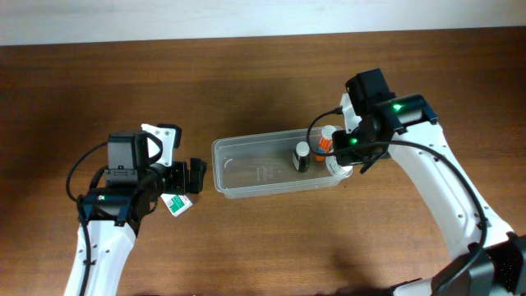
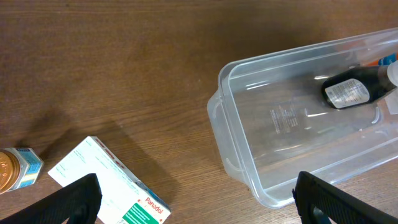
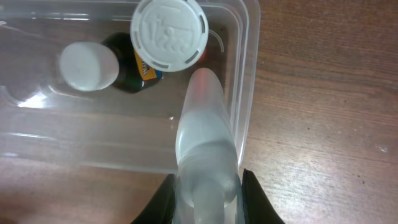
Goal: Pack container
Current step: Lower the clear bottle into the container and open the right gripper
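The clear plastic container [image 1: 246, 168] lies mid-table. Inside its right end stand a dark bottle with a white cap [image 1: 302, 154] and an orange-labelled bottle [image 1: 326, 141]. My right gripper [image 3: 206, 199] is shut on a frosted white bottle [image 3: 205, 143], holding it over the container's right rim [image 3: 249, 93], beside the white-capped orange bottle [image 3: 169, 32] and the dark bottle [image 3: 87, 65]. My left gripper [image 2: 199, 205] is open and empty, well above the table just off the container's left end [image 2: 249, 143]. The dark bottle [image 2: 354, 90] shows through the container.
A white and green Panadol box [image 2: 112, 186] lies on the table by my left finger; it also shows in the overhead view [image 1: 175, 204]. A small jar with a gold lid [image 2: 15, 171] sits to its left. The table is brown wood.
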